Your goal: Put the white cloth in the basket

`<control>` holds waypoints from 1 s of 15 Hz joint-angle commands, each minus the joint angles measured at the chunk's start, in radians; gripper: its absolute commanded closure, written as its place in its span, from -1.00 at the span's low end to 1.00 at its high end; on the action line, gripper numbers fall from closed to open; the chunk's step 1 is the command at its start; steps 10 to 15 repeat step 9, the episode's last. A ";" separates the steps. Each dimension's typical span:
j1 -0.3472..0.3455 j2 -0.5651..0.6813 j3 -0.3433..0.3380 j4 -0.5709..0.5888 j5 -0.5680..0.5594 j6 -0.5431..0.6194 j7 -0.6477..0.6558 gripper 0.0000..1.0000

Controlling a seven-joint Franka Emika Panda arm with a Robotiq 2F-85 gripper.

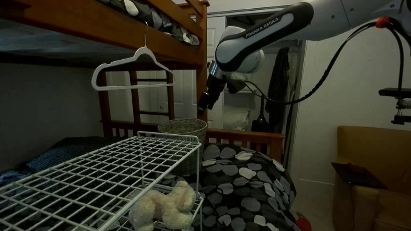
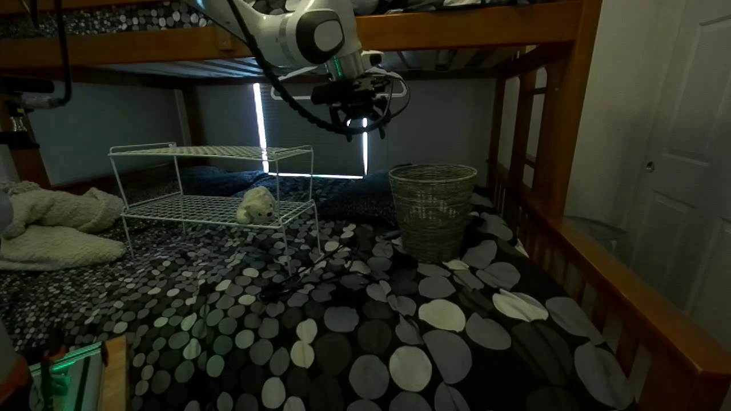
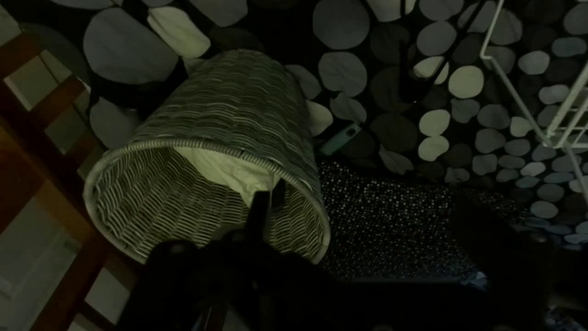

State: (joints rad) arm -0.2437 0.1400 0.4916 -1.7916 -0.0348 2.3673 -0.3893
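Observation:
The tall woven basket stands upright on the bed in both exterior views (image 1: 183, 125) (image 2: 431, 228); it also shows in the wrist view (image 3: 248, 101). The white cloth (image 3: 225, 170) lies inside the basket, against its inner wall; the basket's side and a gripper finger hide part of it. My gripper is higher than the basket in both exterior views (image 1: 205, 109) (image 2: 366, 136). In the wrist view the gripper (image 3: 367, 204) has its dark fingers wide apart, with nothing between them. One finger overlaps the basket's opening in that view, and the gripper is apart from the cloth.
A white wire shelf (image 2: 211, 151) stands beside the basket, with a plush toy (image 2: 257, 206) on its lower level. A white hanger (image 1: 135, 59) hangs from the upper bunk. A wooden bed rail (image 2: 628, 308) runs behind the basket. Cream fleece (image 2: 63, 228) lies beyond the shelf.

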 commanded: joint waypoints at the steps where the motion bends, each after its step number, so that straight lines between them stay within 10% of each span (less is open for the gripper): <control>1: 0.147 -0.026 -0.160 0.004 0.052 -0.026 -0.010 -1.00; 15: 0.185 -0.058 -0.205 0.003 0.081 -0.056 -0.002 -1.00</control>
